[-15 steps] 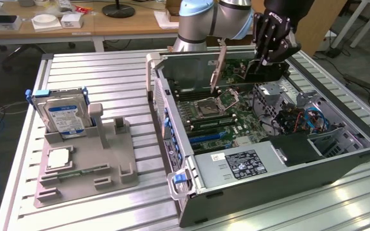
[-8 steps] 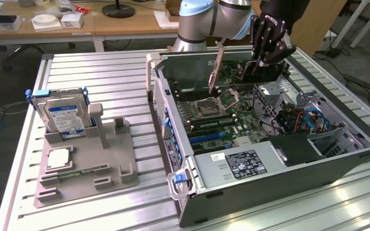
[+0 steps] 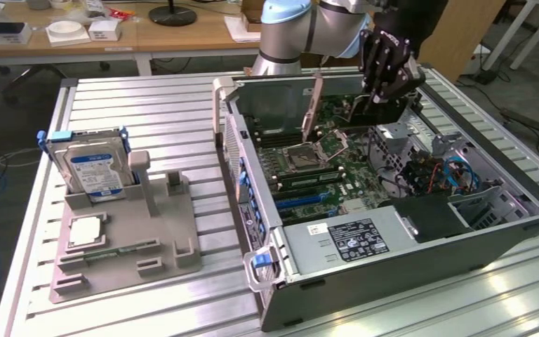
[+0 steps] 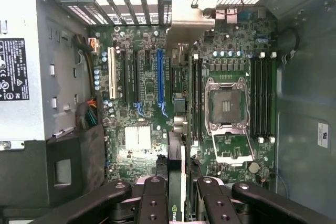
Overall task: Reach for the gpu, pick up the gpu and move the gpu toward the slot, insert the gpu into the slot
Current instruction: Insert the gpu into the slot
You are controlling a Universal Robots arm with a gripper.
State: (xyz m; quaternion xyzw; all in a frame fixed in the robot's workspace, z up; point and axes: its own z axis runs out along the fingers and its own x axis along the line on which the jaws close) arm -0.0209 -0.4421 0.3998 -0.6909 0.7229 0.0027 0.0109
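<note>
At the exterior view's left, 1 blue-labelled hard drive (image 3: pixel 92 168) was seen standing upright in a grey fixture (image 3: pixel 157 235) on the slatted table (image 3: pixel 157 105). Further right, the open computer case (image 3: pixel 457 253) was laid on its side, with its motherboard (image 3: pixel 344 168) exposed. Over that board the gpu (image 3: pixel 313 105) was held on edge (its pale bracket turned toward the case's rear wall), pinched between the 2 fingers (image 4: pixel 152 203) of the gripper (image 3: pixel 368 116). In the wrist view, the card was seen edge-on between a blue slot (image 4: pixel 160 77) and the processor socket (image 4: pixel 226 103).
</note>
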